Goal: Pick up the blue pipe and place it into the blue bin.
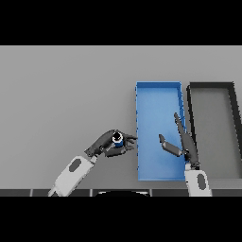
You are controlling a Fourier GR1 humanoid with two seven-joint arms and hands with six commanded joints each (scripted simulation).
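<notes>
Gripping the blue pipe (118, 138) in the curled fingers (126, 148) and thumb of the left hand (108, 143), just off the left wall of the blue bin (158, 85). Showing the pipe's round end, dark at its centre, and part of its blue side between those fingers, with the fingertips reaching toward the bin's left edge and almost touching it. Not possible to tell whether the pipe is resting on the grey surface (61, 90) or being held clear of it.

Entering from the lower left, the white and grey left arm (72, 173), angled up toward the bin.

Holding open over the right half of the bin, the right hand (185, 144), fingers (179, 124) straight and pointing away from the robot along the bin's right wall, thumb spread out to the left over the blue floor. Grasping nothing. Rising from the lower edge below that hand, the right arm (197, 182).

Lying just right of the open fingers, a dark grey bin (211, 85) of like shape, set beside the blue one with a narrow gap between their walls. Holding nothing visible, either bin.
</notes>
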